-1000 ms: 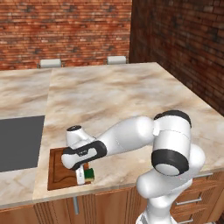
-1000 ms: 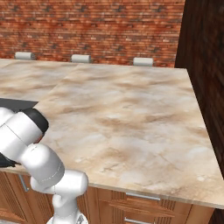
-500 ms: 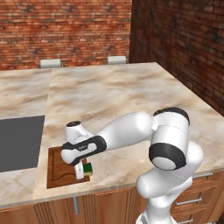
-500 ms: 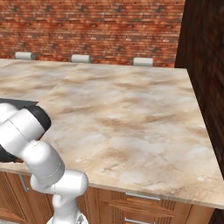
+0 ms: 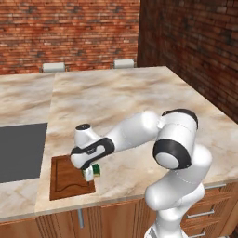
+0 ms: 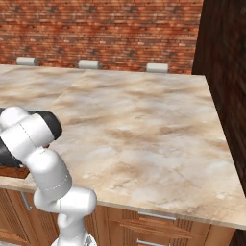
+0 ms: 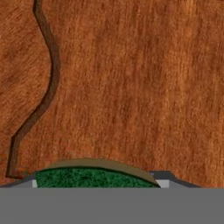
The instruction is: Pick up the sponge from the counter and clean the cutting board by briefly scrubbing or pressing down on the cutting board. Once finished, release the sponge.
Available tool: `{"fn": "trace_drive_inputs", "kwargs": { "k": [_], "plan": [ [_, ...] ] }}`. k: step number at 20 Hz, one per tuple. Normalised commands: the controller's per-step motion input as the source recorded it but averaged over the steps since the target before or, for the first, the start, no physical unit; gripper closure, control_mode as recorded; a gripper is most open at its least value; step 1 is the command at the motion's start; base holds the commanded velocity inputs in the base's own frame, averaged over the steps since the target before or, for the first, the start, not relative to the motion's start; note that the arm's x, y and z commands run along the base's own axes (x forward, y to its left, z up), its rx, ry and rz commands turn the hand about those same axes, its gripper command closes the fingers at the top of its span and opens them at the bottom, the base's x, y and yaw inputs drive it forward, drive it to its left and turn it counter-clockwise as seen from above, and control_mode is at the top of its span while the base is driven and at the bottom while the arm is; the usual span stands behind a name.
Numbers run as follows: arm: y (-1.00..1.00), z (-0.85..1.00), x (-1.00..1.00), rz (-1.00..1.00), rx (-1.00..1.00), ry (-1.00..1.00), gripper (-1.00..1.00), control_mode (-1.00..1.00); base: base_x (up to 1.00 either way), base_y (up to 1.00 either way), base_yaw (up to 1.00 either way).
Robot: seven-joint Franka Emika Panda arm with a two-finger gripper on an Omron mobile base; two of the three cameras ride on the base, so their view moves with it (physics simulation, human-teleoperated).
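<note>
In the left base view a dark grey flat panel point(image 5: 21, 151) is set into the counter point(image 5: 121, 100) at about nine o'clock of the frame. Just to its right, toward seven o'clock, lies the reddish-brown cutting board point(image 5: 67, 179) near the counter's front edge, its groove running just inside the rim. The white arm reaches from four o'clock across to the board's right edge, where the gripper point(image 5: 89, 172) points down. The sponge point(image 5: 94, 170) sits between the fingers, clamped from both sides, its dark green face and a sliver of yellow showing at the gripper's three o'clock side, right at the board's right edge. Whether it presses on the wood or hangs just above cannot be told from this angle. At twelve o'clock of the scene two pale grey blocks point(image 5: 53, 67) stand along the foot of the brick wall point(image 5: 69, 32). In the right base view the arm's elbow bulks at nine o'clock and a corner of the board point(image 6: 9, 170) peeks out beneath it. In the hand view the wood grain of the board point(image 7: 131, 87) lies close below, its dark groove bending from eleven down to eight o'clock, and the sponge's green top point(image 7: 94, 177) bulges at six o'clock, with a grey fingertip point(image 7: 164, 176) touching its right end.
</note>
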Motion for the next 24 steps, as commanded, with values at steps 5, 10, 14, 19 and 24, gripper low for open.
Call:
{"fn": "trace_drive_inputs", "kwargs": {
  "k": [5, 10, 14, 19, 24],
  "plan": [
    [0.0, 0.0, 0.95, 0.05, 0.07, 0.07, 1.0, -1.0, 0.0, 0.0, 0.0],
    [0.08, -0.04, 0.8, 0.05, 0.06, 0.04, 1.0, -1.0, 0.0, 0.0, 0.0],
    [0.18, -0.02, 0.63, 0.05, 0.05, 0.0, 1.0, -1.0, 0.0, 0.0, 0.0],
    [0.46, -0.23, 0.24, 0.08, 0.03, 0.0, 1.0, -1.0, 0.0, 0.0, 0.0],
    [0.6, -0.13, 0.0, 0.04, 0.0, -0.02, 1.0, -1.0, 0.0, 0.0, 0.0]
  ]
}}
